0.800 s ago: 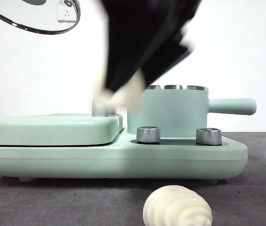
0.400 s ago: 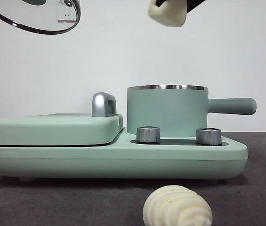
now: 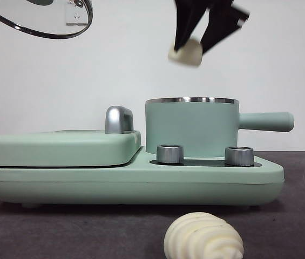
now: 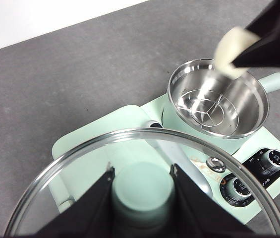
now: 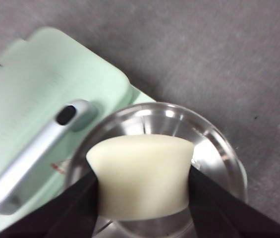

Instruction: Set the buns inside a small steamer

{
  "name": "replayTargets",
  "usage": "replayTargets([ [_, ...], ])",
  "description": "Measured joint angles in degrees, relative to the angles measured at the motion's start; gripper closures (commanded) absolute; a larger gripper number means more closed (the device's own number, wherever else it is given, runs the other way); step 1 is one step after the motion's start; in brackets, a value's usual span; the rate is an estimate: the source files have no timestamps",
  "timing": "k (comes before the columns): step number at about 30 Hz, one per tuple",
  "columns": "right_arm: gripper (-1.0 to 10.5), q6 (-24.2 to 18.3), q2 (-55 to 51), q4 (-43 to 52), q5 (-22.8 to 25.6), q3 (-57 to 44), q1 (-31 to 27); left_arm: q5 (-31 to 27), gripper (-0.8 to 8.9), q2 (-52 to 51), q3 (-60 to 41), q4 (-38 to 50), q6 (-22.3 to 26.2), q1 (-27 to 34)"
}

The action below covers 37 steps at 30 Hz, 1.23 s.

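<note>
My right gripper [image 3: 195, 46] is shut on the smooth cream-white bun [image 3: 185, 52] and hangs above the small steamer [image 3: 191, 128], a mint green pot with a steel rim and a straight side handle. In the right wrist view the smooth bun [image 5: 140, 176] sits between the jaws directly over the open steel bowl of the steamer [image 5: 219, 144]. The ridged, shell-like bun [image 3: 203, 236] lies on the table in front of the appliance. My left gripper [image 4: 141, 191] is shut on the green knob of the glass lid [image 4: 80, 158], held high at the left, where the lid [image 3: 39, 19] shows in the front view.
The steamer stands on a mint green base [image 3: 130, 181] with two steel dials [image 3: 170, 154]. Left of the pot is a flat hinged plate [image 3: 60, 147] with a chrome handle [image 3: 118, 118]. The table top [image 4: 70, 84] is dark grey.
My right gripper rose from beside the chrome handle with the smooth bun, then came down a little to hang over the steamer. The lid and the ridged bun stayed put.
</note>
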Motion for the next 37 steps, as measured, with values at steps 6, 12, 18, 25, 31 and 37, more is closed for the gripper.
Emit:
replayTargets([
  [6,7.0,-0.2,6.6,0.0,0.0,0.0,-0.2,0.0,8.04,0.0,0.0,0.0,0.0,0.0],
  [12,6.3,-0.2,12.2,0.7,0.0,0.0,-0.2,0.0,8.04,0.0,0.0,0.0,0.0,0.0],
  [18,5.6,-0.2,12.0,0.0,0.0,0.2,0.1,0.0,8.04,0.0,0.0,0.0,0.0,0.0],
  [25,5.6,-0.2,-9.0,2.1,-0.1,1.5,4.2,0.0,8.04,0.0,0.0,-0.1,0.5,0.0],
  [31,5.6,-0.2,-21.3,9.2,0.2,-7.4,11.6,0.0,8.04,0.0,0.0,-0.2,1.3,0.0],
  [37,5.6,-0.2,-32.6,13.9,1.4,-21.5,19.0,0.0,8.04,0.0,0.0,-0.2,1.3,0.0],
])
